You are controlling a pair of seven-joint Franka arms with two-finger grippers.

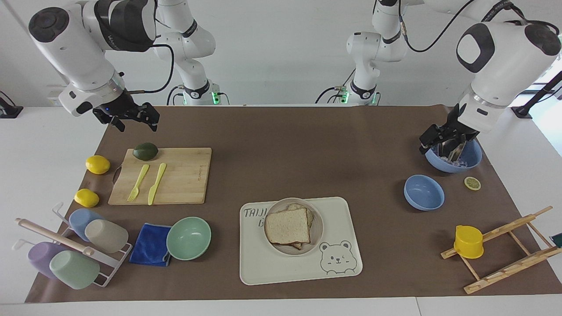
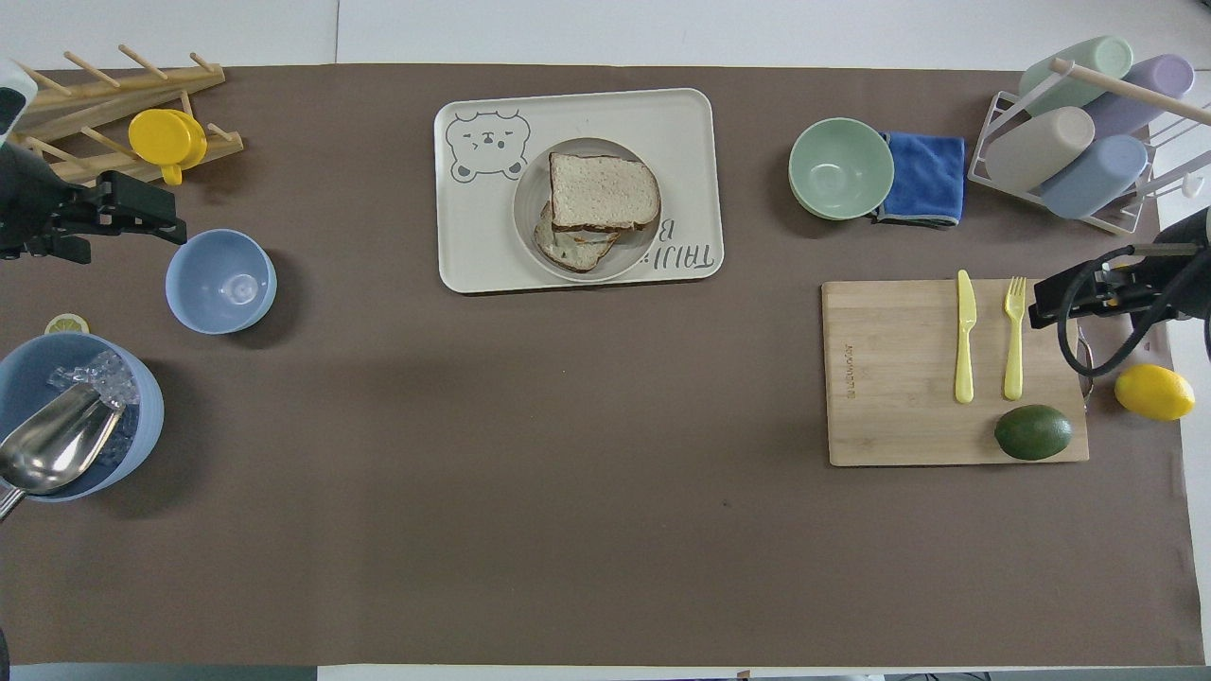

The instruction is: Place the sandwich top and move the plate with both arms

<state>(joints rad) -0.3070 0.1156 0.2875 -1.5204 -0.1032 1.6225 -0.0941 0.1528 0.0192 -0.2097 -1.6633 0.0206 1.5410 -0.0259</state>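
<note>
The sandwich top, a pale bread slice with a brown crust, lies on a lower slice on the round beige plate. It also shows in the overhead view on the plate. My left gripper is open and empty, raised near the small blue bowl at the left arm's end, well clear of the plate; it shows at the overhead view's edge. My right gripper is open and empty, waiting in the air above the avocado end of the cutting board; its tip shows overhead.
The plate sits on a cream bear tray. A small blue bowl, a large blue bowl with a metal scoop, a lemon slice and a wooden rack are at the left arm's end. A mint bowl, blue cloth, cup rack and cutting board are at the right arm's end.
</note>
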